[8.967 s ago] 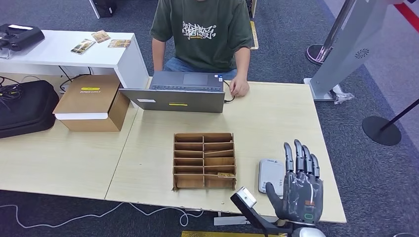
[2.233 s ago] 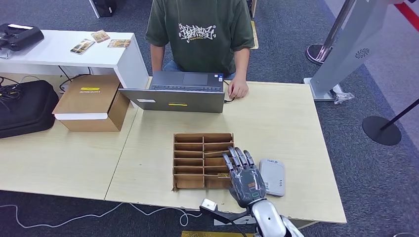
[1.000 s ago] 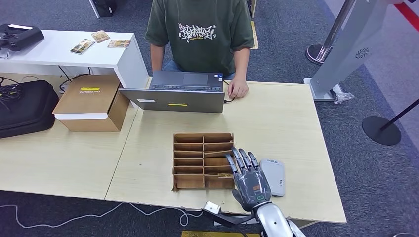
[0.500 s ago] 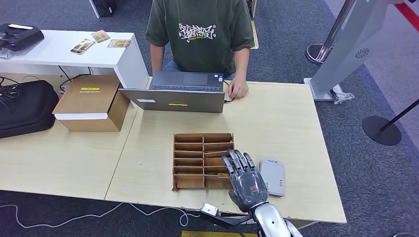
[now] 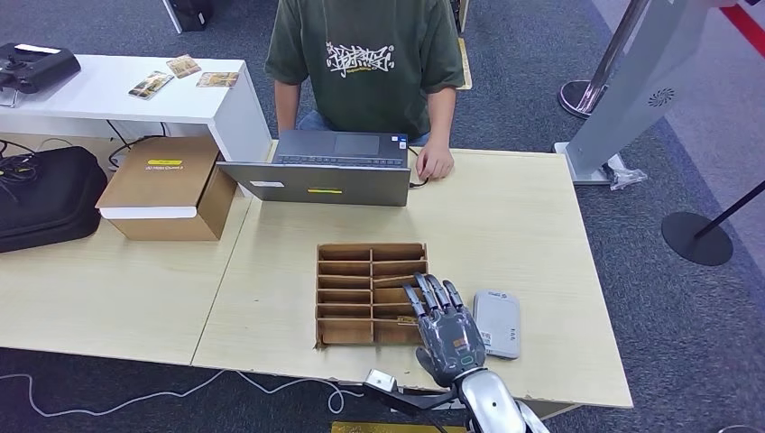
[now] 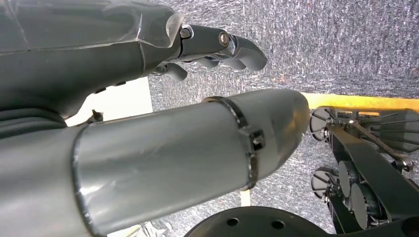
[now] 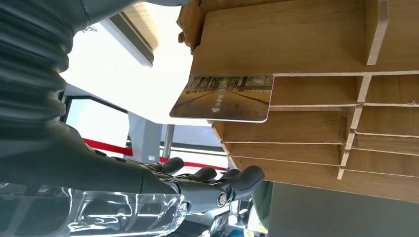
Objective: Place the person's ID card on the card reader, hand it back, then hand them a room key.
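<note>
step in hand, by judgement: fetching the room key. right robot hand (image 5: 448,329), fingers spread and holding nothing, hovers over the wooden rack (image 5: 372,291); key card (image 7: 222,97) protrudes from a slot beside its index finger (card reader (image 5: 497,323) beside it). next: pinch the card's edge.

table (image 5: 505,225) | on it: laptop (image 5: 316,180); slotted wooden rack (image 5: 371,293); card reader (image 5: 498,323)

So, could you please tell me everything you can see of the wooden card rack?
The rack is a low brown wooden tray lying flat near the table's front edge, split by thin slats into two columns of narrow slots. One card with a tree-lined road picture sticks out of a near right slot. The right hand hovers over that corner; the reader lies beside it.
</note>
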